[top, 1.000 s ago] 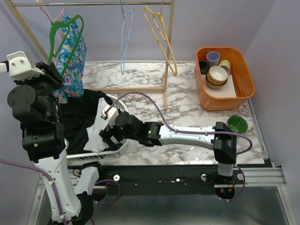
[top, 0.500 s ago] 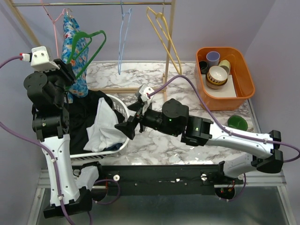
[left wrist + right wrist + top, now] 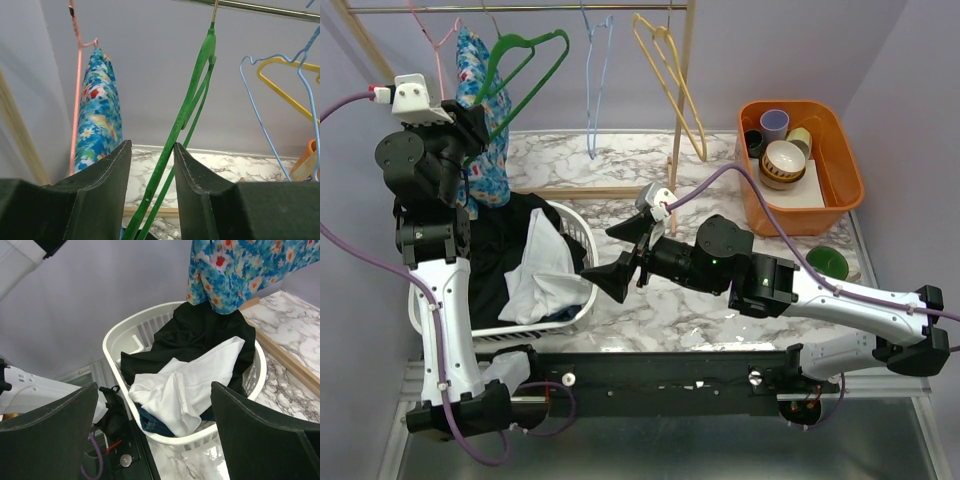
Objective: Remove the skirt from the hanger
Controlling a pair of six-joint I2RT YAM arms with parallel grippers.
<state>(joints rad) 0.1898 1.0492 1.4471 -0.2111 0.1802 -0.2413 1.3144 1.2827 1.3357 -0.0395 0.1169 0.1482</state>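
The black skirt [image 3: 500, 250] lies in and over the white laundry basket [image 3: 575, 225], under a white cloth [image 3: 540, 280]; it also shows in the right wrist view [image 3: 200, 335]. The light-blue hanger [image 3: 597, 80] hangs bare on the rail, also seen in the left wrist view [image 3: 260, 100]. My left gripper [image 3: 470, 130] is raised near the rail; its jaws [image 3: 150, 145] stand apart around a green hanger [image 3: 192, 95], which is held between both fingers. My right gripper [image 3: 610, 255] is wide open and empty beside the basket [image 3: 155, 387].
A blue floral garment [image 3: 485, 100] hangs on a pink hanger at the rail's left. A yellow hanger [image 3: 670, 80] hangs by the right post. An orange bin [image 3: 840, 170] of cups and bowls and a green bowl [image 3: 827, 265] stand at the right.
My left arm has moved the green hanger sideways near the rail. My right gripper has drawn back out of the basket to its right side, with the arm swung forward.
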